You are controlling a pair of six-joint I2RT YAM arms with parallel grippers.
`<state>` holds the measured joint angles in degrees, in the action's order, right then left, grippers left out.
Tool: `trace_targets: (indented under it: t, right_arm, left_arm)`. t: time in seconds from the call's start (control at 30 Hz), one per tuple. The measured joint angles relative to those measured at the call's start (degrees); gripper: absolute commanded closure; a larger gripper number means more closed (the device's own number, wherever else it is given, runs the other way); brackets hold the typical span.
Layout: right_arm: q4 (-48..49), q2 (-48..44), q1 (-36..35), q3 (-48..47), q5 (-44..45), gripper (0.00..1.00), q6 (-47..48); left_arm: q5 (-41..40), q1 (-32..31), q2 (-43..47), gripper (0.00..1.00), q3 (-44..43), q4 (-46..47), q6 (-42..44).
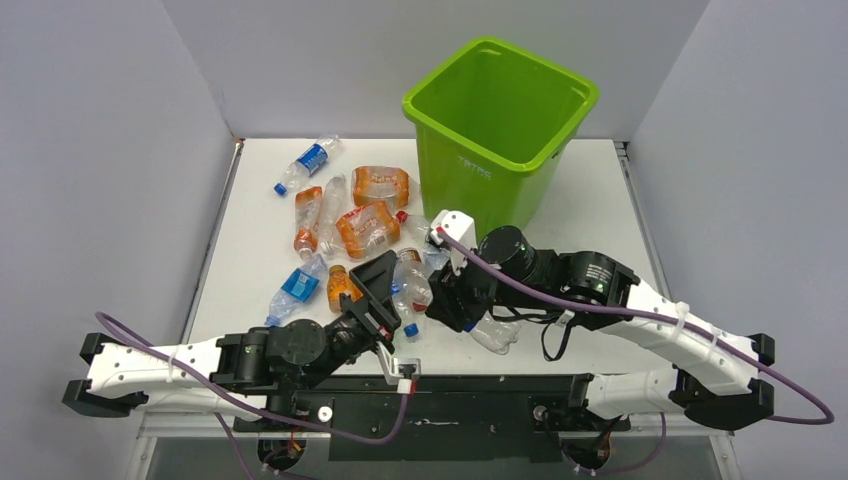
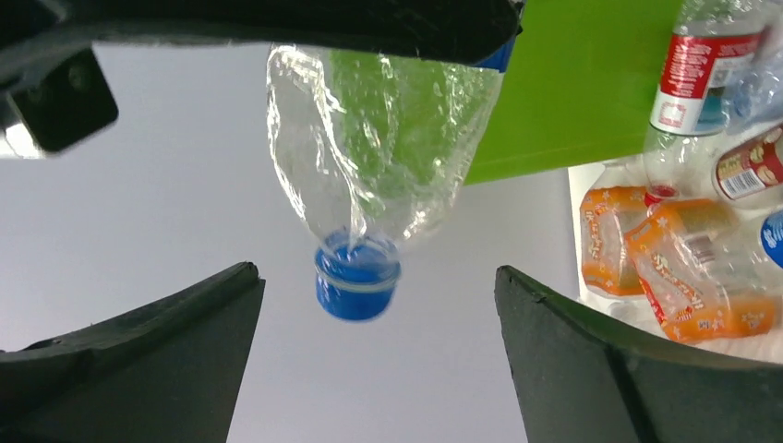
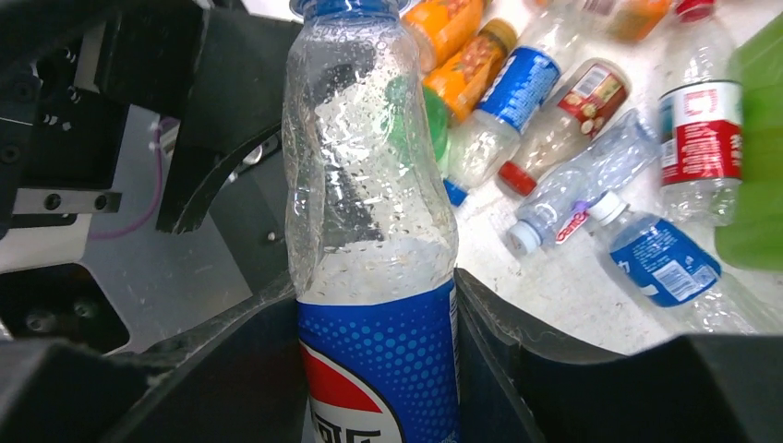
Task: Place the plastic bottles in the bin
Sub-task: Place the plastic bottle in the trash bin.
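Most of the job is left. The lime-green bin [image 1: 478,185] stands at the far side of the table [image 1: 600,205], and no bottle shows in the part of its inside that the overhead view reaches. About a dozen crushed bottles [image 1: 365,228], clear and orange-tinted, lie in a loose heap on the table to the left of the bin. Nothing looks delivered, so I judge this to be an early bottle on its way.

Both arms reach inward from their bases and meet near the front middle of the table, short of the bin. The right arm is bent at the elbow with its wrist turned toward the left arm [image 1: 200,362], which stretches low and angles up toward the meeting point.

The right gripper [image 3: 379,305] is pinched on the blue-labelled bottle [image 3: 374,231], its jaws pressing the label band from both sides. The left gripper [image 2: 377,277] is spread wide. Its two fingers [image 2: 175,351] stand apart on either side of that bottle's blue cap [image 2: 357,281] and touch neither cap nor neck. So the bottle hangs from the right gripper alone, between the two grippers, with the bin behind it and well apart.
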<state>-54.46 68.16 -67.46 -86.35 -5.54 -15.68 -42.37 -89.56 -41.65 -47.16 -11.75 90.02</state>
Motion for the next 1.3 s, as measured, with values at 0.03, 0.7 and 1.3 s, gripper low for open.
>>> trace_targets:
  t: [0.03,0.7,1.3]
  right_arm:
    - [0.39,-0.55,0.07,0.0,0.61,0.62,-0.22]
    - [32.63,-9.92,0.39,-16.17,23.82,0.63,7.56]
    - [51.04,21.35,24.92,-35.8,40.17,0.64,20.11]
  left_arm:
    - [0.02,0.0,0.15,0.04,0.02,0.61,-0.28]
    - [-3.56,0.35,5.6,0.04,18.53,30.32,-21.29]
    - [0.22,17.09,10.8,0.04,17.94,29.11,-56.59]
